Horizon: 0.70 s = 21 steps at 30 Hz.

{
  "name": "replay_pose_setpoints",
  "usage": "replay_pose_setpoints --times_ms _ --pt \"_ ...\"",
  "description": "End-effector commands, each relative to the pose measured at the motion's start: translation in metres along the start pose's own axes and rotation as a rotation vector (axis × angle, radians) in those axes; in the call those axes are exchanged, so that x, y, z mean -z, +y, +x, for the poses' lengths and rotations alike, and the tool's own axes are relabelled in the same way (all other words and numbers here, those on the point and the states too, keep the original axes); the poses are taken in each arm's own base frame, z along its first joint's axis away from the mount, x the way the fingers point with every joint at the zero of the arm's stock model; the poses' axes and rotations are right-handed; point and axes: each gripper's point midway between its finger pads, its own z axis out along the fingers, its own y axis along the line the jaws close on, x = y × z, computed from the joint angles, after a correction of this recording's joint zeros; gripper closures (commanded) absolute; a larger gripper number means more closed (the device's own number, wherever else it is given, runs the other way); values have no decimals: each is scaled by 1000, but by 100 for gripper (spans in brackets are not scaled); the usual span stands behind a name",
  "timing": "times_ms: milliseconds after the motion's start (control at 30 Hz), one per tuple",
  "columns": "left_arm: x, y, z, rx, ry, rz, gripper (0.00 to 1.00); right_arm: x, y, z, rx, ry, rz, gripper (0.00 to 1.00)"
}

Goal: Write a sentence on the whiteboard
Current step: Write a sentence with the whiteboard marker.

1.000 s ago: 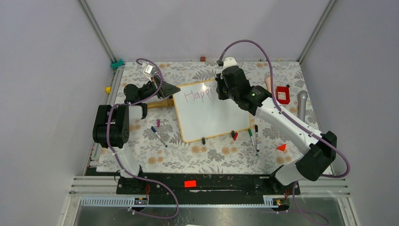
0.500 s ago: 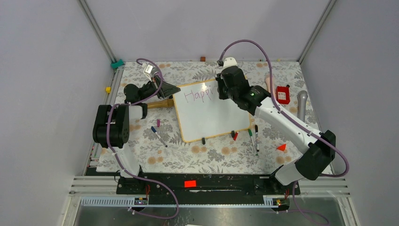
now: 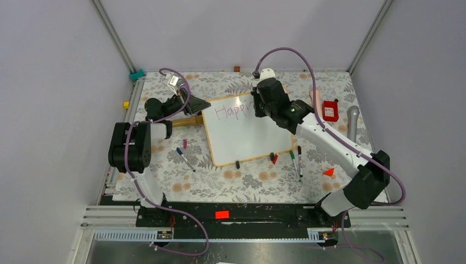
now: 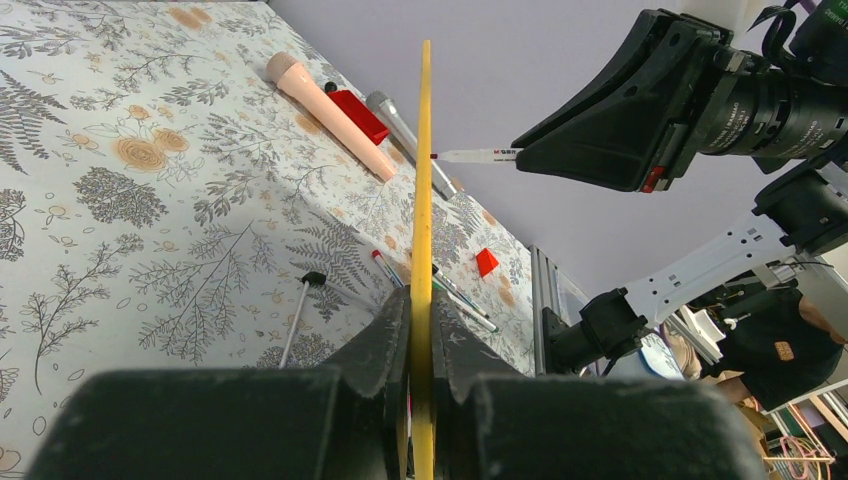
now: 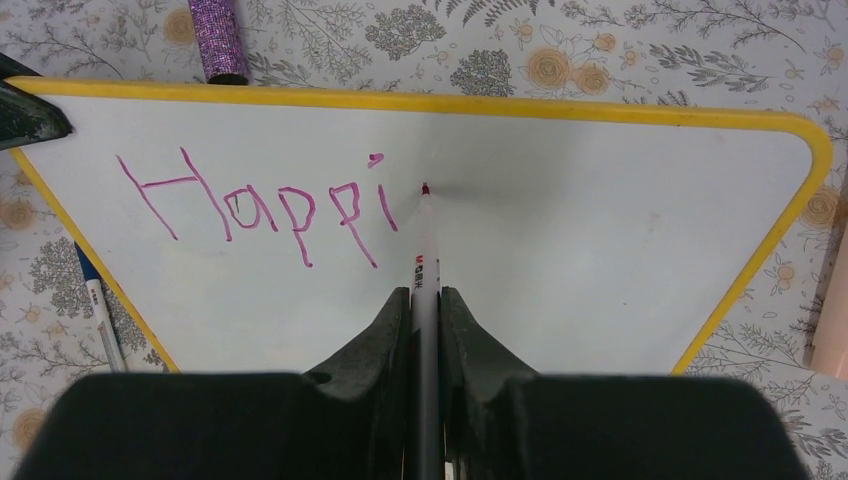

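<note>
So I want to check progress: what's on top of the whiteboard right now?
On the whiteboard, pink lettering reads "Happi". A marker held in the right gripper has its tip at the surface just after the "i". The fingers hide the board's near part.

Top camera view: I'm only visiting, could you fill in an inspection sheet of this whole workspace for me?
Surface: table under a floral cloth.
Job's things: whiteboard reads "Happi" in pink; marker tip at the board.
Clutter: loose markers, red box, pink cylinder, red cone.
Hands: left hand clamps the board's yellow rim; right hand grips the marker.
Cables: purple cables loop over both arms.
Surroundings: grey walls.
</note>
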Motion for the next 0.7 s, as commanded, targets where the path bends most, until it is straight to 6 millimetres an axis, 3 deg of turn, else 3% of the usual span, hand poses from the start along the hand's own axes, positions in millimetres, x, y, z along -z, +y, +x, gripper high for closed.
replay_pose_setpoints --times_ms 0,333,667 --pt "-5 -12 7 -104 63 73 100 1 -5 7 -3 17 14 100" --pt "-5 -12 6 -106 61 73 100 4 -5 25 -13 53 -2 100" --pt "-5 -13 6 -111 61 75 100 1 -4 5 1 17 7 100"
